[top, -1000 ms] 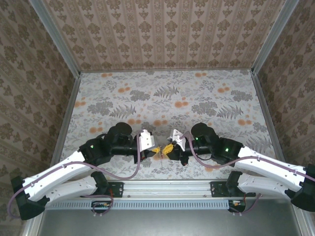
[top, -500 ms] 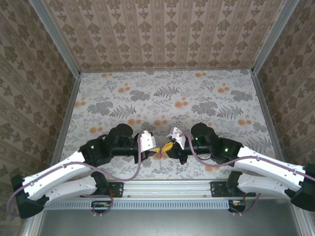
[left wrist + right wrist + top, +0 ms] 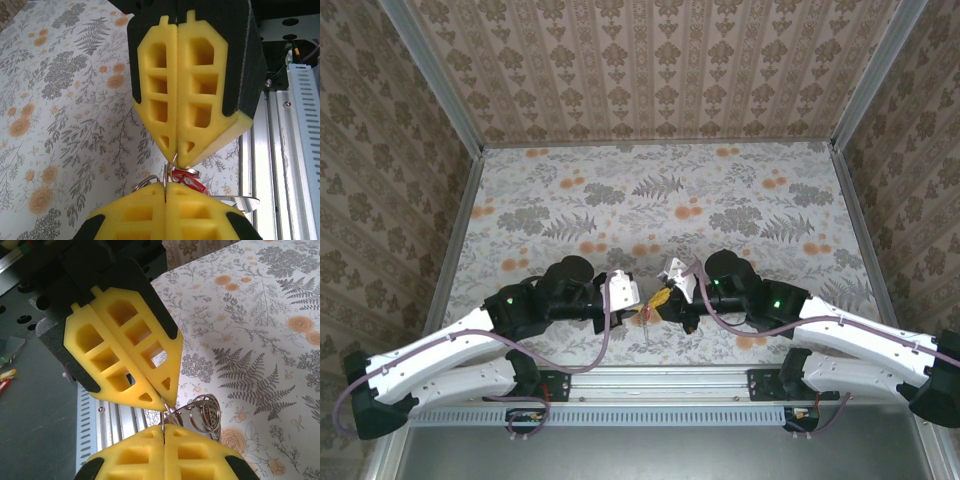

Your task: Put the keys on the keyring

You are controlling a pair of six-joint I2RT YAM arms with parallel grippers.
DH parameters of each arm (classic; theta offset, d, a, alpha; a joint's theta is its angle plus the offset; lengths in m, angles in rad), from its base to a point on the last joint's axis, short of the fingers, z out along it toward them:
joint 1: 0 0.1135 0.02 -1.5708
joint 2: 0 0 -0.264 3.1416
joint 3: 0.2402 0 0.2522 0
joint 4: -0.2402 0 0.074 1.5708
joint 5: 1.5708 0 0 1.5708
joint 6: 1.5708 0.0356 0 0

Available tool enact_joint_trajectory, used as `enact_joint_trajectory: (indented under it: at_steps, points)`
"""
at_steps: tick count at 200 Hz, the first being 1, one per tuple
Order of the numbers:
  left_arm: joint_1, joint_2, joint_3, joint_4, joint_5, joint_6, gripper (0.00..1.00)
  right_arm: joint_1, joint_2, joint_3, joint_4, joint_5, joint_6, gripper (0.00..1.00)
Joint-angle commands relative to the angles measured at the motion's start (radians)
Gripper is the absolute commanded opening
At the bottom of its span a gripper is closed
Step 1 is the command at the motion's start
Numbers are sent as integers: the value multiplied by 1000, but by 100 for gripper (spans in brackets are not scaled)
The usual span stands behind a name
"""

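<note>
Threading seems in hand: the left gripper (image 3: 166,189) and right gripper (image 3: 164,430), tip to tip, both clamp the thin keyring (image 3: 204,412), the keys (image 3: 194,184) hanging just beside the left tips, so next needs a fine slide.

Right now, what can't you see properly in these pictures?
- Keyring: in the left wrist view just a bit of wire shows; the yellow pads hide the rest.
- Red key: in the left wrist view it is mostly behind the left gripper.
- Top view: both are too small to tell apart.
</note>
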Motion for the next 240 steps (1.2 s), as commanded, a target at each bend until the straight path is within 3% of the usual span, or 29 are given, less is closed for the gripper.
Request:
enact_joint_trajectory:
  at_steps: [1, 240]
  points:
    - [-23, 1, 24, -7, 14, 22, 0, 1, 3, 19, 48, 53, 24, 0]
    - [-51, -49, 16, -8, -7, 35, 0, -56, 35, 39, 7, 78, 95, 0]
